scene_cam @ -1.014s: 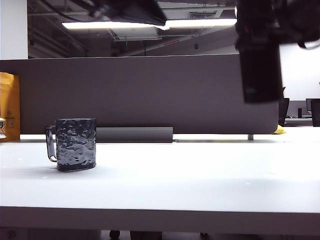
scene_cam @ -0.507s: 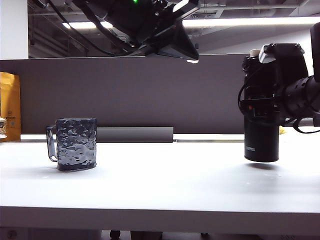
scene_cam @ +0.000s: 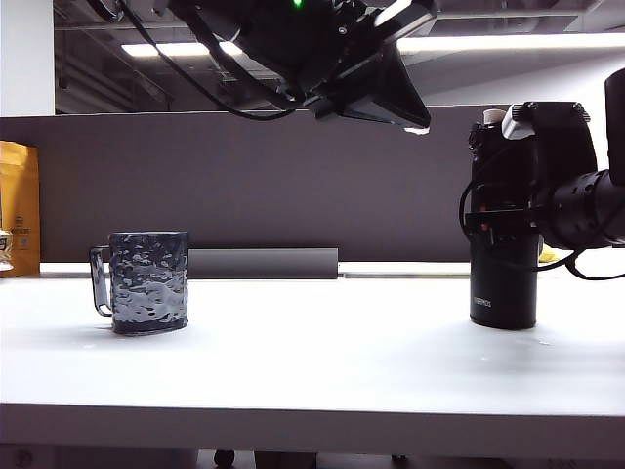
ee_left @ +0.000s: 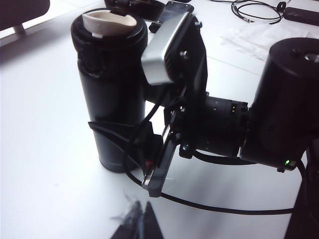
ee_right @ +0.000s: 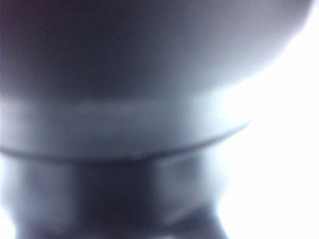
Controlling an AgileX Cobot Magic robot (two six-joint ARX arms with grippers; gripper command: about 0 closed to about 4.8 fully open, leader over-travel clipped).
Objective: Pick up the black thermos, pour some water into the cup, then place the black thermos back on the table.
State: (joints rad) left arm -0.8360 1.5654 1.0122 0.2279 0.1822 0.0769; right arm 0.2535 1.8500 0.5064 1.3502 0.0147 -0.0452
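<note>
The black thermos (scene_cam: 503, 293) stands upright on the white table (scene_cam: 322, 362) at the right, its base down on the top. My right gripper (scene_cam: 503, 220) is shut on its upper body. The left wrist view shows the thermos (ee_left: 109, 99) with its lid open and pale spout (ee_left: 107, 22), and the right gripper (ee_left: 124, 137) clamped round it. The right wrist view is filled by the blurred dark thermos (ee_right: 124, 74). The dimpled blue-grey cup (scene_cam: 146, 281) sits far to the left, handle pointing left. My left gripper (ee_left: 142, 224) hovers shut and empty, above and beside the thermos.
A grey partition (scene_cam: 273, 186) runs along the table's back with a low grey strip (scene_cam: 262, 264) at its foot. A yellow bag (scene_cam: 18, 205) stands at the far left. Cables (ee_left: 249, 10) and crumpled paper (ee_left: 244, 35) lie beyond the thermos.
My right gripper has come down with the thermos, from high above the table to hovering, then onto the surface. The left arm overhead has shifted to the right.
</note>
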